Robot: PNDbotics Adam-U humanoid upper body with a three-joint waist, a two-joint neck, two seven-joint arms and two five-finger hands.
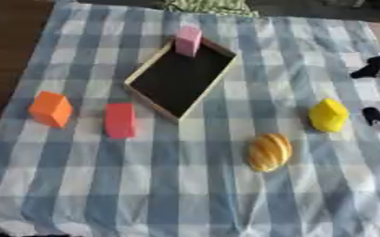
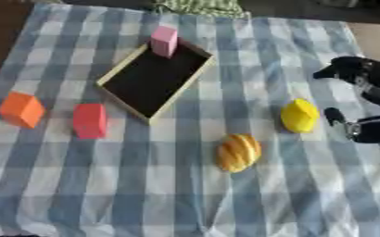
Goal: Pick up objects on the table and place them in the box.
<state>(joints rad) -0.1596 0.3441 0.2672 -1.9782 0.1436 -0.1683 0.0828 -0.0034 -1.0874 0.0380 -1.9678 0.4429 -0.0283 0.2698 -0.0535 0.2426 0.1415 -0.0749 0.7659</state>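
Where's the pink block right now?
The pink block stands upright at the far corner of the box, inside it, left of centre in the right eye view.

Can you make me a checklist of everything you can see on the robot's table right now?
Surface: blue and white checked cloth covering the table.
Box: wooden tray with dark inside, lying askew at the far middle.
Pink block: standing in the box's far corner.
Red block: on the cloth, left of the box.
Orange block: further left, apart from the red one.
Yellow block: on the right, beside the hand.
Bread roll: near middle.
Clutter: green fabric at the far edge.
Hands: right hand open next to the yellow block; left not seen.
Cables: nothing seen.
Surroundings: brown floor at left.
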